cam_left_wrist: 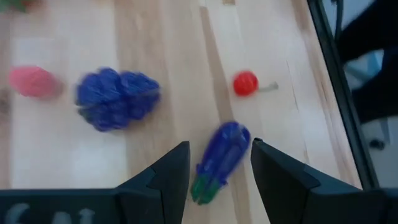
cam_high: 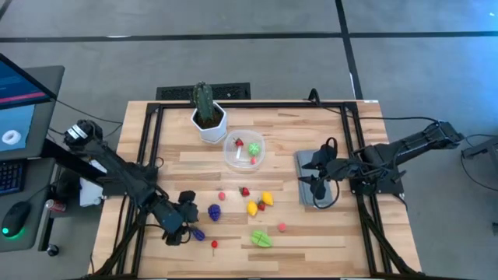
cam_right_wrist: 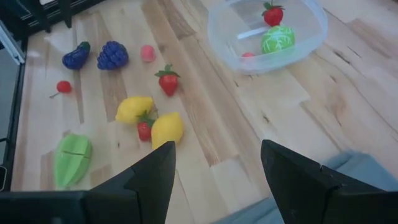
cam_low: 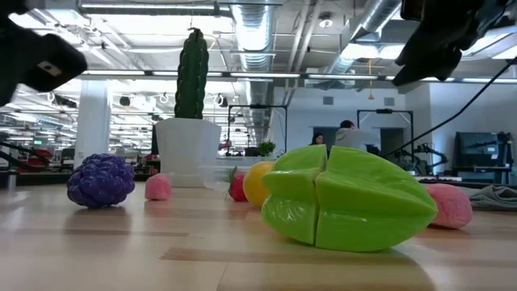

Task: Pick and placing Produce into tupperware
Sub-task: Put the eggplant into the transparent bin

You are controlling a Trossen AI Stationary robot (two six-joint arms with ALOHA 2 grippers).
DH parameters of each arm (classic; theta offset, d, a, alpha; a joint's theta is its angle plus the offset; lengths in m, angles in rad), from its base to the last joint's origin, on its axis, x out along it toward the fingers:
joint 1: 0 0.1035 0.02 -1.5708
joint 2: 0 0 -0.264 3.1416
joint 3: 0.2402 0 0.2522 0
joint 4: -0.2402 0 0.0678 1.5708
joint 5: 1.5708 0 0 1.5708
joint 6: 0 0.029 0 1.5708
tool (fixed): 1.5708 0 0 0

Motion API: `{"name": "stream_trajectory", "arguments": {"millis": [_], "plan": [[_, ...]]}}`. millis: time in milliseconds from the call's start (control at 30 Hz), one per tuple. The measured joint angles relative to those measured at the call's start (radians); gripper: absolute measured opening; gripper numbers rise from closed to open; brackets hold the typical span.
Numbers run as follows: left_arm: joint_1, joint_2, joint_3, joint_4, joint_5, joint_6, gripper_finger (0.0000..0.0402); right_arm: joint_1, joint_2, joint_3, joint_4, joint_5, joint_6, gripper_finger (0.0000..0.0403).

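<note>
Open-plan lab or office, exposed ceiling ducts (cam_low: 250,24), strip lights, monitors (cam_low: 472,149), person (cam_low: 349,133) seated at far desks

Bright, even overhead light from ceiling strip lamps (cam_low: 121,74) leaves only soft shadows on the pale wooden table (cam_high: 327,233), while the left wrist view blurs the purple grape cluster (cam_left_wrist: 117,98).

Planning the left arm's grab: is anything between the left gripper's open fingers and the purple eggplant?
No. In the left wrist view the left gripper is open with the purple eggplant already between its fingers; other toy fruits lie around.
</note>
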Motion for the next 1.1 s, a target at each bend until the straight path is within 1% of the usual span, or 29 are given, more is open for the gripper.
{"name": "stream_trajectory", "arguments": {"millis": [167, 333, 500, 833, 1100], "plan": [[-0.030, 0.102, 0.035, 0.004, 0.047, 0.050, 0.0160, 0.000, 0.000, 0.000, -0.015, 0.000, 0.022, 0.0260], [-0.033, 0.190, 0.076, -0.029, 0.008, 0.062, 0.0160, 0.000, 0.000, 0.000, -0.011, 0.013, 0.022, 0.0260], [-0.033, 0.229, 0.078, -0.025, 0.000, 0.070, 0.0160, 0.000, 0.000, 0.000, -0.008, 0.014, 0.022, 0.0260], [-0.031, 0.322, 0.078, 0.004, 0.032, 0.079, 0.0160, 0.001, 0.001, 0.001, -0.002, 0.014, 0.054, 0.0260], [-0.025, 0.338, 0.078, 0.035, 0.026, 0.069, 0.0160, 0.006, 0.001, 0.001, -0.002, 0.016, 0.056, 0.0260]]}}
